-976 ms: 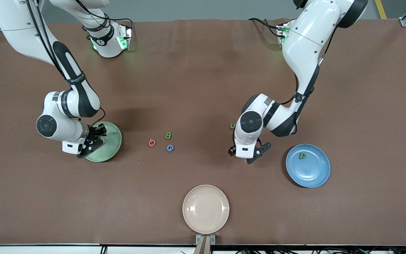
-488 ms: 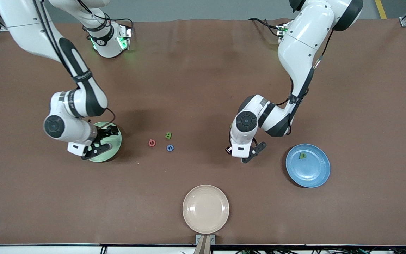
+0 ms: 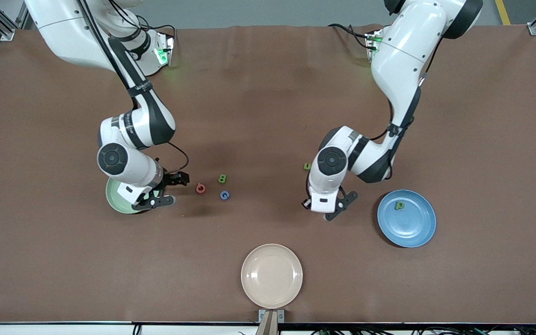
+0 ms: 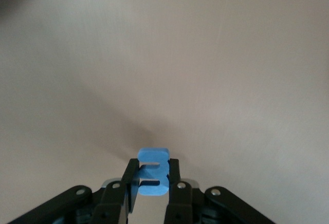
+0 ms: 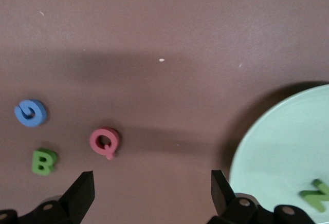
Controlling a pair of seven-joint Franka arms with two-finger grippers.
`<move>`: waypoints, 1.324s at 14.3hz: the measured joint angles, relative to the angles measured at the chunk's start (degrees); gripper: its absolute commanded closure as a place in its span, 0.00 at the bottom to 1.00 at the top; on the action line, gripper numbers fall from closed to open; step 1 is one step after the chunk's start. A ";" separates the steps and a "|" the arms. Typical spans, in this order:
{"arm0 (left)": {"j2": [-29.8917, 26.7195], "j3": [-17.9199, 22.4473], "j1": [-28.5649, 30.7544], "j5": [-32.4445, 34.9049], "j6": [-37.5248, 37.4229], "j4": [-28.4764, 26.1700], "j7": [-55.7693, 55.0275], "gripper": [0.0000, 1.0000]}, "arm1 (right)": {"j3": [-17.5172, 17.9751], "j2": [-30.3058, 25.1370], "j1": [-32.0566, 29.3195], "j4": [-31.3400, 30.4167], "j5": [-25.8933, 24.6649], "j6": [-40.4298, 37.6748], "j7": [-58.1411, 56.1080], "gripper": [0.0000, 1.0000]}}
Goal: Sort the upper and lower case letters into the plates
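Note:
My right gripper [image 3: 172,190] is open and empty, low over the table between the mint green plate [image 3: 115,199] and the pinkish-red round letter [image 3: 200,188]. In the right wrist view [image 5: 151,196] that letter [image 5: 105,143], the green B [image 5: 43,162] and the blue G [image 5: 31,112] lie ahead, and a green N [image 5: 316,194] lies in the mint plate [image 5: 277,147]. The B [image 3: 222,178] and G [image 3: 224,195] lie beside the red letter. My left gripper [image 3: 326,210] is shut on a blue m [image 4: 153,171] over bare table beside the blue plate [image 3: 412,228], which holds a green p [image 3: 399,205].
A green n [image 3: 307,166] lies on the table by the left arm's wrist. A beige plate [image 3: 271,275] stands at the table's edge nearest the front camera. The blue x is out of view.
My right gripper has moved off the mint plate toward the pinkish-red letter and has opened fully. My left gripper has shifted only slightly and has closed on the blue m.

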 measured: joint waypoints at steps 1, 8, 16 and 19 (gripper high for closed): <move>-1.63 0.27 1.34 0.88 -1.65 0.02 2.68 1.00 | 0.01 0.87 0.87 0.70 0.00 0.26 3.17 0.00; -9.31 0.52 14.26 1.65 -8.47 -5.94 27.93 0.99 | -0.02 5.18 4.57 1.31 0.01 7.10 11.80 0.15; -7.18 0.38 26.11 1.69 0.50 -12.43 45.56 0.19 | -0.06 7.00 6.38 -0.64 -0.84 11.68 11.81 0.35; -6.56 -0.05 25.67 1.68 0.61 -12.43 44.97 0.00 | -0.11 7.00 6.39 -1.46 -1.40 12.73 11.80 0.50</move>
